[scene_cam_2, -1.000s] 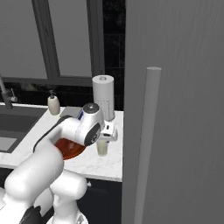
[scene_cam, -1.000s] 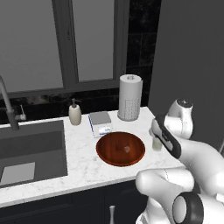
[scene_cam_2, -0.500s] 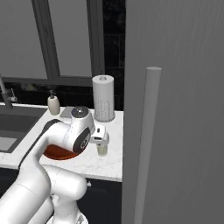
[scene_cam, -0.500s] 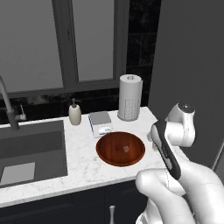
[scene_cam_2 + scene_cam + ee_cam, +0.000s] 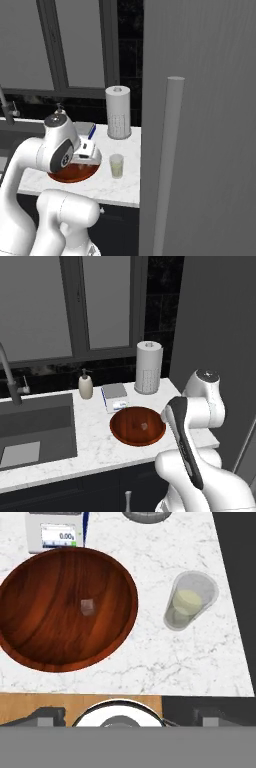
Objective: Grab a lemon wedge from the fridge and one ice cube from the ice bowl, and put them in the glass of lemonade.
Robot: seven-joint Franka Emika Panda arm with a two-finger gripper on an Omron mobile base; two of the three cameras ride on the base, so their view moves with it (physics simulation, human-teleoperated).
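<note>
The ice bowl (image 5: pixel 65 607) sat on the white marble counter (image 5: pixel 165 657) with one pale ice cube (image 5: pixel 88 607) near its middle, and the glass of lemonade (image 5: pixel 189 602) stood just beside it, apart from its rim. The gripper (image 5: pixel 86 150) hung above the bowl's near edge, jaws spread wide and empty. The fridge (image 5: pixel 200 125) (grey, its door shut) stood right of the counter.

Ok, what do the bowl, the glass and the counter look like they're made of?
The ice bowl looks like wood, reddish-brown with dark grain streaks and a soft sheen. The glass of lemonade looks like clear glass or plastic: the counter shows through its wall, with pale yellow liquid inside. The counter looks like polished white marble with thin grey veins, though it could be an imitation.
</note>
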